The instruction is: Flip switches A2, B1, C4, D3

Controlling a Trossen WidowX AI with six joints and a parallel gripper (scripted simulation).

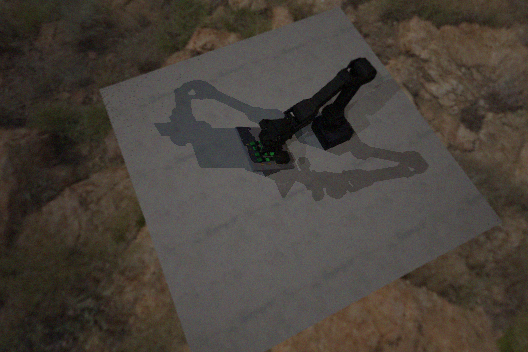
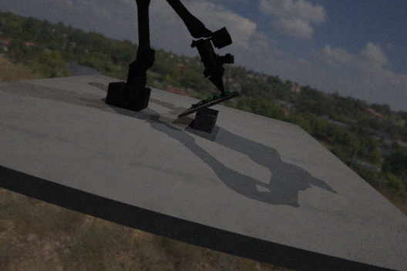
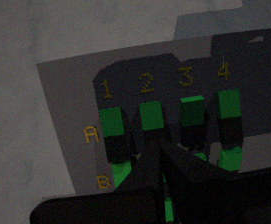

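Note:
The tilted switch panel [image 1: 270,167] [image 2: 186,114] [image 3: 61,85] carries green and black switches. My gripper [image 2: 223,91] [image 3: 157,145] is shut and empty, its tips at the near, black end of switch A2 [image 3: 151,116]; contact is hard to tell. A2 shows its green part on the far side. Switch A1 [image 3: 111,121] and switch A4 [image 3: 229,104] look similar; switch A3 [image 3: 192,111] has a darker green face under a bright strip. Switch B1 [image 3: 122,171] shows partly beside the left finger. C4 and D3 are hidden in the wrist view by the fingers and gripper body.
Switch B4 [image 3: 230,159] stands to the right of the fingers, and B3 [image 3: 200,157] is mostly covered. A dark block [image 2: 205,121] supports the panel on the grey table [image 1: 320,251] [image 2: 116,151]. The arm's base [image 1: 332,131] [image 2: 128,96] is behind the panel's near edge. Shadows cross the panel.

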